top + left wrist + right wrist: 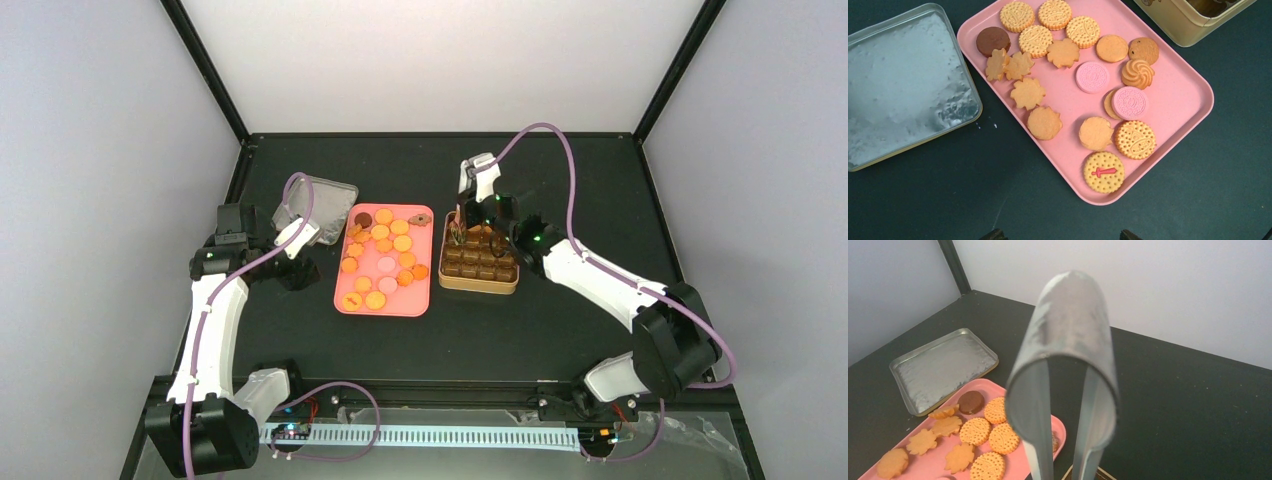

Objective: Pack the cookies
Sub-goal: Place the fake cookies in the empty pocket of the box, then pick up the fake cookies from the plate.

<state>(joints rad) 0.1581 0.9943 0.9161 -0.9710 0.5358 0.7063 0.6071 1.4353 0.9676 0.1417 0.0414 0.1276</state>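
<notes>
Over gold tin (478, 288), right hand (474, 212) grips tongs (1068, 330); left hand (1059, 235) part open beside cookies (1035, 40).

Cookies (1092, 77), mostly orange, 2 pink, flat on pink tray (1178, 100)

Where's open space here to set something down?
Bare table in front of the pink tray and gold tin, and along the far edge behind them. Crowded: cookies cover most of the tray; its gaps to the silver lid and tin are narrow.
</notes>
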